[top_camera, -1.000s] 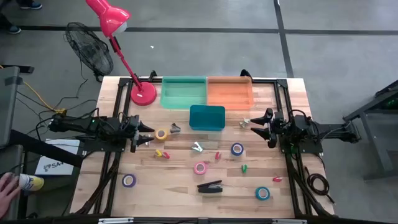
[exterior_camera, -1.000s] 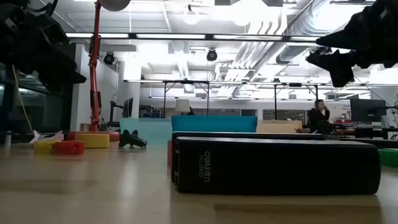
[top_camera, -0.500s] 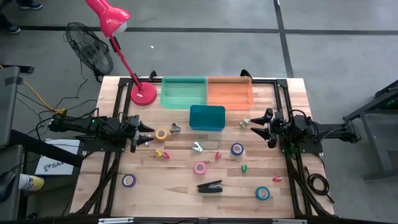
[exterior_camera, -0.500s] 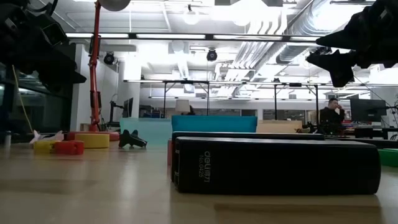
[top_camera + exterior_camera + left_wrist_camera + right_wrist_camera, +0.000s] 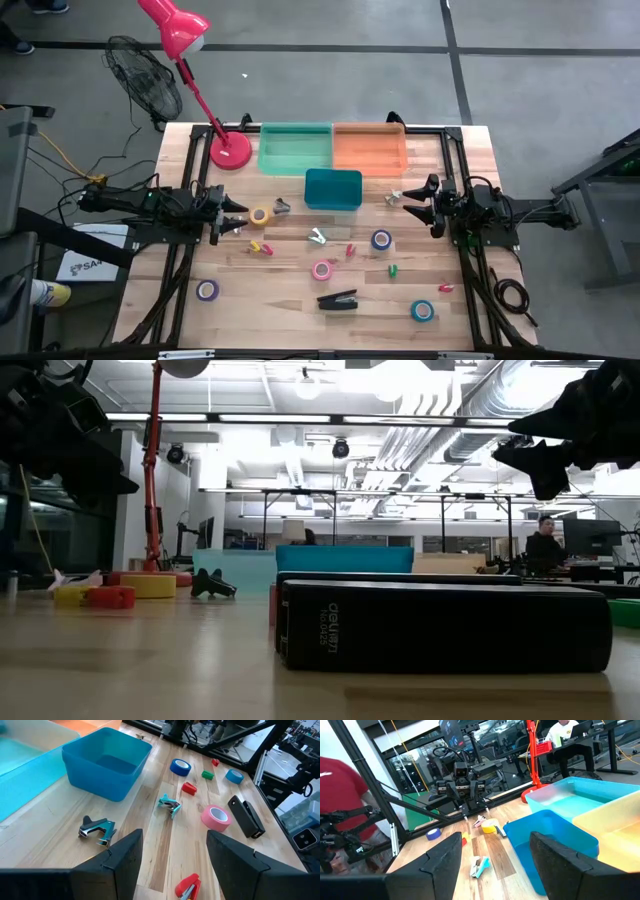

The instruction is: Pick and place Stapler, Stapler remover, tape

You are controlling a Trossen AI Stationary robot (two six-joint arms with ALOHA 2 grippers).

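Both arms hover at opposite counter edges, left claw and right claw spread, apparently holding nothing. The stapler lies near the front edge, beside the pink tape.

person in the room behind now farther right; hand gone from table's left side

Pale "deli" brand lettering, sideways, on stapler
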